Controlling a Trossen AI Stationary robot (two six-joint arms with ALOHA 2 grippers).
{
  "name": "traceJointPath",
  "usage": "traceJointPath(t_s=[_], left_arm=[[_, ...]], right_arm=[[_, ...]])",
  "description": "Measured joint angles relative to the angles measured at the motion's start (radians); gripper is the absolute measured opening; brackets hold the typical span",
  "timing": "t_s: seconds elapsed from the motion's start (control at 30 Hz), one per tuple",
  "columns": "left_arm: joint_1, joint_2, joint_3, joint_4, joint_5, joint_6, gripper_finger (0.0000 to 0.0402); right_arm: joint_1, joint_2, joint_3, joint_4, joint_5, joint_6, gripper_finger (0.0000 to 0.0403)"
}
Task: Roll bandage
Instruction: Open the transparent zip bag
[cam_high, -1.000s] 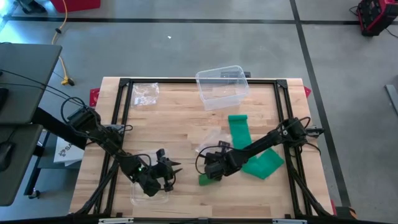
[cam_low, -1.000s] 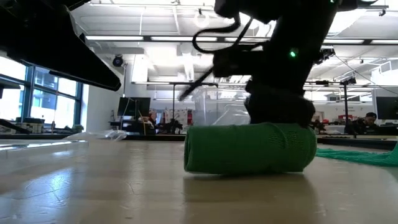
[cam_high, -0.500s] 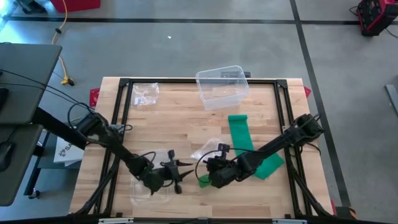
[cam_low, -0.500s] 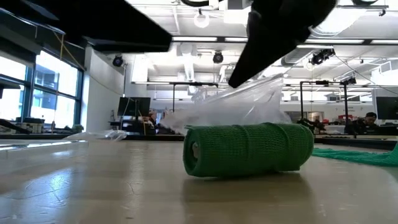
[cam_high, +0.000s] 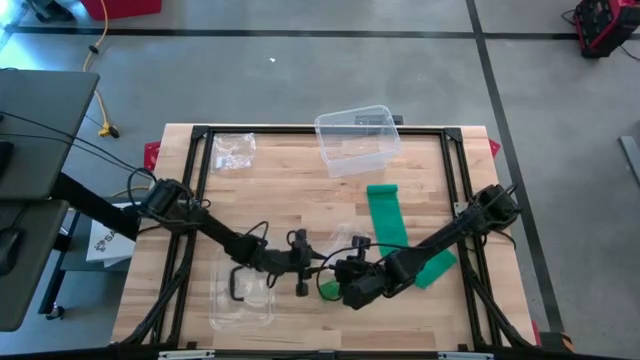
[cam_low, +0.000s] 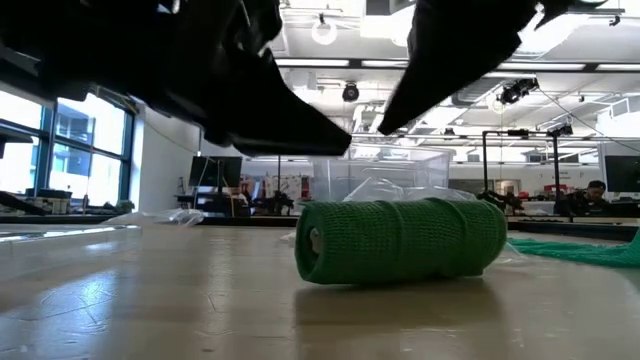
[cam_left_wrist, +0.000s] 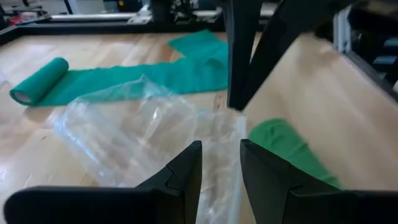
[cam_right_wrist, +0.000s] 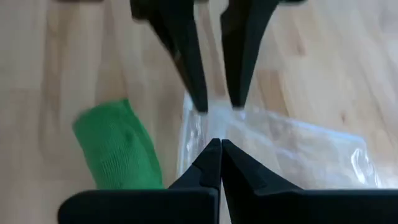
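A rolled green bandage (cam_high: 328, 291) lies on its side on the wooden table, also seen in the low view (cam_low: 400, 240) and in both wrist views (cam_left_wrist: 286, 149) (cam_right_wrist: 118, 146). My right gripper (cam_right_wrist: 221, 146) is shut and hangs just above and beside it (cam_high: 338, 278), clear of it in the low view (cam_low: 385, 128). My left gripper (cam_left_wrist: 221, 152) is open, nearly level, and points at the roll from the table's left (cam_high: 312, 264). Between the two lies a crumpled clear bag (cam_left_wrist: 143, 124). A second green bandage (cam_high: 385, 215) lies partly unrolled farther right.
A clear plastic tub (cam_high: 355, 140) stands at the far edge. Another clear bag lies at the far left (cam_high: 232, 150) and a clear plastic box at the near left (cam_high: 240, 300). The second bandage's rolled end (cam_left_wrist: 37, 81) lies at its far end. A black frame (cam_high: 300, 130) borders the table.
My right gripper, which sat on top of the roll, has risen off it and tipped; the roll stays on the table. My left gripper has swung toward the table's right, toward the roll and the clear bag, and has turned more level. The bag behind the roll lies lower than half a second ago.
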Motion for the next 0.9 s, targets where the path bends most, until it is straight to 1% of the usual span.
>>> traceJointPath(t_s=[0.13, 0.2, 0.27, 0.37, 0.43, 0.53, 0.6, 0.7, 0.77, 0.83, 0.9], left_arm=[[0.027, 0.000, 0.000, -0.013, 0.005, 0.002, 0.0104], [0.045, 0.000, 0.000, -0.018, 0.022, -0.023, 0.0104], [0.066, 0.000, 0.000, -0.023, 0.060, -0.053, 0.0104], [0.097, 0.012, 0.000, -0.029, 0.115, -0.098, 0.0104], [0.116, 0.033, 0.000, -0.033, 0.142, -0.119, 0.0104], [0.139, 0.072, 0.000, -0.034, 0.161, -0.168, 0.0104], [0.152, 0.102, 0.000, -0.042, 0.173, -0.223, 0.0104], [0.163, 0.141, 0.000, -0.042, 0.175, -0.301, 0.0104], [0.167, 0.145, 0.002, -0.043, 0.182, -0.313, 0.0103], [0.167, 0.140, 0.002, -0.045, 0.196, -0.305, 0.0103], [0.160, 0.118, -0.001, -0.065, 0.197, -0.281, 0.0103]], right_arm=[[-0.009, 0.000, 0.000, -0.128, -0.068, 0.004, 0.0005], [-0.013, 0.000, 0.000, -0.198, -0.106, 0.006, 0.0020], [-0.014, -0.001, -0.016, -0.228, -0.124, 0.003, 0.0045], [-0.001, -0.002, -0.098, -0.171, -0.189, -0.002, 0.0094], [0.014, 0.000, -0.166, -0.086, -0.224, -0.002, 0.0129], [0.032, -0.002, -0.261, 0.089, -0.225, 0.032, 0.0172], [0.032, -0.006, -0.302, 0.185, -0.221, 0.059, 0.0190], [0.030, -0.007, -0.346, 0.264, -0.206, 0.093, 0.0197], [0.028, -0.007, -0.367, 0.300, -0.196, 0.093, 0.0188], [0.028, -0.007, -0.384, 0.323, -0.174, 0.094, 0.0163], [0.027, -0.006, -0.398, 0.343, -0.149, 0.081, 0.0122]])
